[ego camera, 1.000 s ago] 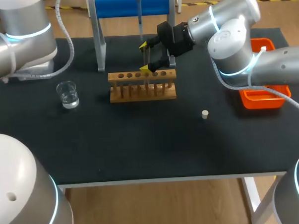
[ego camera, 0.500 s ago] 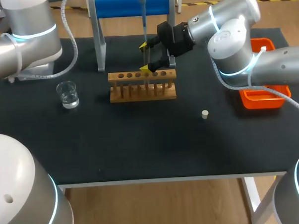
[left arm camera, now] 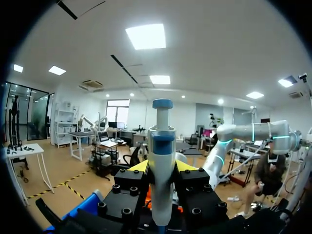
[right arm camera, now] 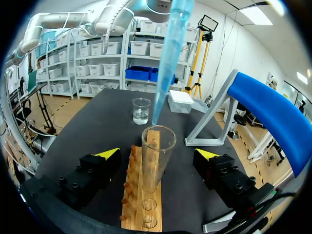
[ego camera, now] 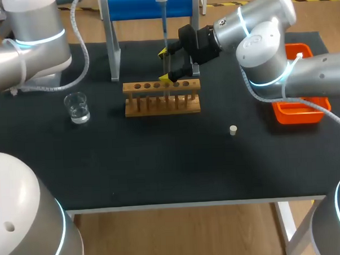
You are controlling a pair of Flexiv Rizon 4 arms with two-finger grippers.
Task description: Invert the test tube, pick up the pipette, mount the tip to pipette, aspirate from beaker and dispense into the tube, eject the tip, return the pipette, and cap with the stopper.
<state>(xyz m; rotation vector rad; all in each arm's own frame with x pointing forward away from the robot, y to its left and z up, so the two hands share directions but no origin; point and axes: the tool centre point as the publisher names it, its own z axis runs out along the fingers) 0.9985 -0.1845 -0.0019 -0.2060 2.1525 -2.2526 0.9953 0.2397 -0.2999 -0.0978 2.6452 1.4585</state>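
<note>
The left gripper [left arm camera: 162, 166] is clamped on the pipette [left arm camera: 161, 141], whose blue tip [right arm camera: 168, 53] hangs just over the mouth of the test tube [right arm camera: 157, 161] — upright in the wooden rack [right arm camera: 134, 195]. The right gripper [ego camera: 164, 64] stands wide, one finger on either side of the tube, neither touching it. The beaker [right arm camera: 141, 110] sits to the left of the rack.

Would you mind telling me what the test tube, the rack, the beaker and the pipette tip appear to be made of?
Test tube: probably clear glass; see-through, with bright glints on its rim.
Rack: unpainted wood; light brown and matt.
Beaker: clear glass or plastic; transparent, and the look leaves it open.
Pipette tip: seemingly plastic; translucent, pale blue and smooth.
</note>
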